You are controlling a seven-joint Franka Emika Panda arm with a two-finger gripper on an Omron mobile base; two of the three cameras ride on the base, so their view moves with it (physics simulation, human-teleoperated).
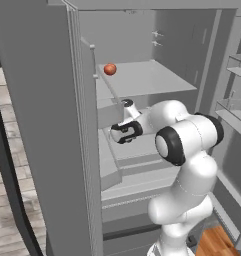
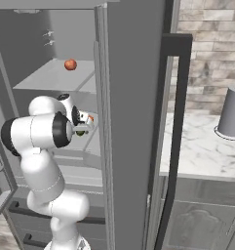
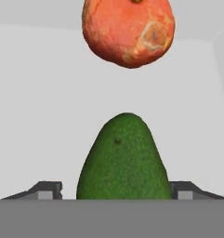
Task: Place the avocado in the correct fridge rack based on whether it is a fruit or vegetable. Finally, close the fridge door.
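One avocado (image 3: 124,158) shows in the hand view, dark green and pebbled, at 6 o'clock in that picture. Two small orange-red fruits can be counted: one on the upper fridge shelf (image 1: 142,77), at 12 o'clock in the left base view (image 1: 110,69), and another just past the avocado, at 12 o'clock in the hand view (image 3: 127,30). One grey cylinder (image 2: 232,113) stands on the one marble counter (image 2: 202,146), at 3 o'clock in the right base view. One white arm (image 1: 184,150) reaches into the one open fridge. It carries one hand (image 3: 117,189) with two dark fingertips (image 3: 48,188), one on each side of the avocado.
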